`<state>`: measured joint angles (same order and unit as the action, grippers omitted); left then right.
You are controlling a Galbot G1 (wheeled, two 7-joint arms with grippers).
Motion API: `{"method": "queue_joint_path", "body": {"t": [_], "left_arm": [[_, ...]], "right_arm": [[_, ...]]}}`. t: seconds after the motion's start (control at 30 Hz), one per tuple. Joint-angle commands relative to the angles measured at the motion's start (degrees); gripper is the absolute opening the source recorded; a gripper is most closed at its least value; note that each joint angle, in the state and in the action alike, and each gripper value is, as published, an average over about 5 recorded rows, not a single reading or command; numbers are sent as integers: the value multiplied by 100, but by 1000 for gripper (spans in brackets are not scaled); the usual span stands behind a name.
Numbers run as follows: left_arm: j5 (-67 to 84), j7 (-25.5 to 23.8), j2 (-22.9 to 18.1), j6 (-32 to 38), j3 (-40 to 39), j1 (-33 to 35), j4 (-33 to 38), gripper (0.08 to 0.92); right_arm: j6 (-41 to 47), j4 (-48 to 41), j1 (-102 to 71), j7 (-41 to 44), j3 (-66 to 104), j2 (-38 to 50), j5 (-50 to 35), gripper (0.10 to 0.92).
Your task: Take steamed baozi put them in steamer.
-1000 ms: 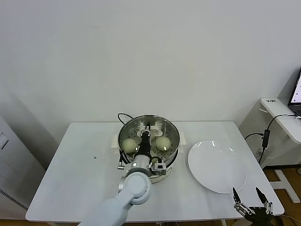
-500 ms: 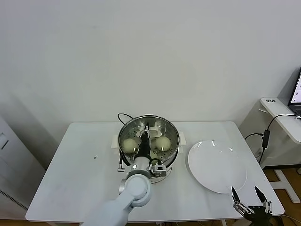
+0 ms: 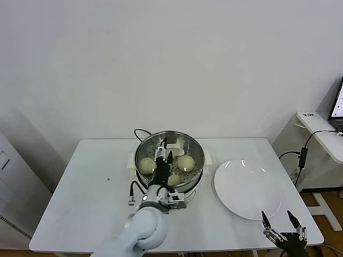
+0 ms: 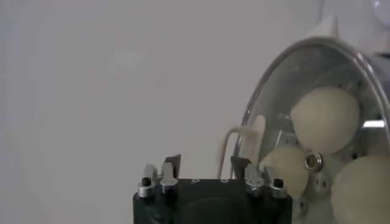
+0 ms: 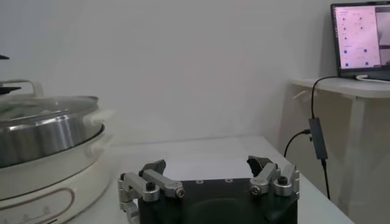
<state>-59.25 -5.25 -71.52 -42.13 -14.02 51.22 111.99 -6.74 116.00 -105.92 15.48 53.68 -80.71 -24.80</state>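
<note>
Left gripper [image 3: 163, 156]: over the steamer [image 3: 196, 147], jaws apart, holding nothing.
Steamed baozi [image 3: 185, 162]: inside the steamer, plate [image 3: 247, 190] bare.
Right gripper [image 3: 279, 222]: near-right table edge, jaws apart.
Advice: lift straight up, clearing the rim.

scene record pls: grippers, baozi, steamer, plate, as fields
left gripper: open, over the steamer, holding nothing
right gripper: open, parked off the table's near right corner
steamed baozi: three visible, all in the basket
steamer: mid-table, lid on
plate: right of steamer, bare
table: white
</note>
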Motion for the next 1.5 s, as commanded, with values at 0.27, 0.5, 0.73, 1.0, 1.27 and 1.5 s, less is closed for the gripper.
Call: {"method": "queue_joint_path", "body": {"t": [0.27, 0.5, 0.73, 1.0, 1.27, 1.5], "left_arm": [[3952, 1560, 694, 3251, 2276, 1494, 1446, 820], [4685, 1194, -128, 4013, 3655, 2366, 1011, 823], [5876, 400, -651, 4441, 4762, 3141, 677, 823], [6371, -147, -1097, 4666, 5298, 3741, 519, 823], [6378, -320, -1251, 4814, 5370, 3934, 495, 823], [6356, -365, -1322, 4817, 5347, 3962, 504, 823]], "right_arm": [[170, -15, 1090, -659, -591, 610, -137, 823], [229, -96, 1301, -733, -796, 654, -78, 823], [257, -291, 1445, -662, -888, 692, -28, 823], [184, -528, 1466, -428, -948, 509, 174, 823], [153, -607, 1454, -424, -969, 427, 212, 823], [147, -626, 1430, -393, -989, 368, 233, 823]]}}
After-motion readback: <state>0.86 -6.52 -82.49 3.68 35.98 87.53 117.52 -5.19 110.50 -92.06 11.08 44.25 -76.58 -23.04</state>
